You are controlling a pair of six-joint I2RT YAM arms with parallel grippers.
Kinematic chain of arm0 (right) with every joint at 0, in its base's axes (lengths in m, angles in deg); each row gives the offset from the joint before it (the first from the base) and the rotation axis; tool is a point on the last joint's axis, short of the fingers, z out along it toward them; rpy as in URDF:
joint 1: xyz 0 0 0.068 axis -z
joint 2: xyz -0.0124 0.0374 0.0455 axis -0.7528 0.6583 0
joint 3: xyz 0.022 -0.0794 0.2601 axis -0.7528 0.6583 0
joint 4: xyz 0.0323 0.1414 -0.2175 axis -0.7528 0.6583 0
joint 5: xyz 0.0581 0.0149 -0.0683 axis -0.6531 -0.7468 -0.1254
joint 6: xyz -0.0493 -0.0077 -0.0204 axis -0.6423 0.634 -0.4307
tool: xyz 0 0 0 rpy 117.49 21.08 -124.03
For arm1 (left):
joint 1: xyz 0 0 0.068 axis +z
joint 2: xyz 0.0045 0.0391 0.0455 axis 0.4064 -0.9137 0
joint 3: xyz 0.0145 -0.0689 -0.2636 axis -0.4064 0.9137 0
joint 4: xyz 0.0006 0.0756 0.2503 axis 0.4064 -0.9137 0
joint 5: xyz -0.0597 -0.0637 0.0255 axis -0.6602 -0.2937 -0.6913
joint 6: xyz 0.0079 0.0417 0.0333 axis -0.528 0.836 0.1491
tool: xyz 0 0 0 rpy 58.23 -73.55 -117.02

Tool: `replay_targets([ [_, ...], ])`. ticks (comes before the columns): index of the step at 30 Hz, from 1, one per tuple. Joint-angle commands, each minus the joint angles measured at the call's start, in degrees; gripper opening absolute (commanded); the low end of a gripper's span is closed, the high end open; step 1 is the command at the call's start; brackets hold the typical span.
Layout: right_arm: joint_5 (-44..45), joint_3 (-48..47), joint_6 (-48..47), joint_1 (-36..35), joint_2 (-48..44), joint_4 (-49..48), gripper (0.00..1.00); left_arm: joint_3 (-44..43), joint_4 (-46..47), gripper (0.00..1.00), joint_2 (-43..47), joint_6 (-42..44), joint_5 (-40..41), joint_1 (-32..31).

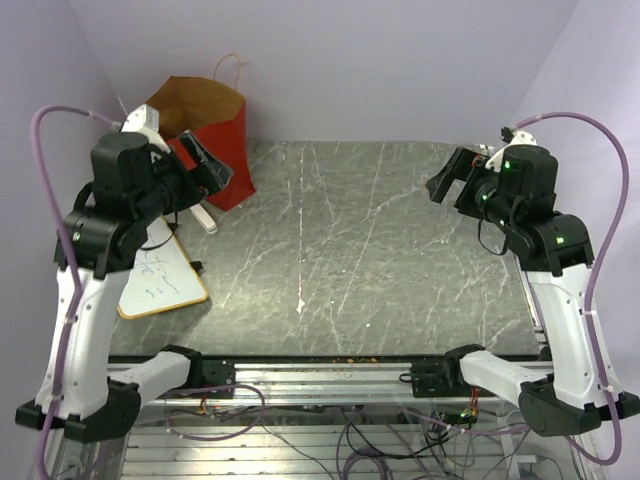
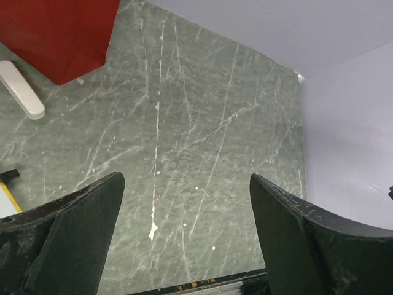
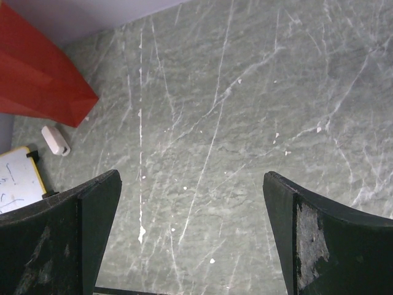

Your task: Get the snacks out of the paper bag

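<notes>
Grey marbled table point(image 1: 380, 260). Paper bag point(image 1: 215, 125) stands upright in the far-left corner, contents hidden. Whiteboard point(image 1: 165, 280) lies at the left edge. Left gripper point(image 2: 187, 184), beside the bag, and right gripper point(image 3: 191, 178), well apart from it, both spread wide, empty. White stick point(image 1: 205, 218) lies at the bag's foot.

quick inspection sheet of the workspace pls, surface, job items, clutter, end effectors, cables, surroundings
surface: grey marbled table top, scratched
job's things: paper bag upright at far left; no snacks seen outside it
clutter: white stick and whiteboard at left
end effectors: left end effector open, empty, by the bag; right end effector open, empty
cables: purple cable looped at each arm; loose wires below near edge
surroundings: lilac walls
</notes>
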Motion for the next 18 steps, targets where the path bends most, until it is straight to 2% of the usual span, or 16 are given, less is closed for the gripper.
replay_targets([
  [1, -2.4, 2.1, -0.7, 0.6, 0.9, -4.8, 1.0, -3.6, 4.9, 0.94, -6.4, 0.5, -2.8, 1.1],
  [9, -6.6, 6.0, -2.5, 0.7, 3.0, -13.1, 1.0, -16.1, 11.7, 0.93, -24.9, 2.4, -1.9, 2.7],
  [18, -10.6, 6.4, -7.3, 0.9, 6.8, -15.9, 1.0, -28.8, 29.0, 0.93, -46.0, 2.5, -7.4, 9.0],
])
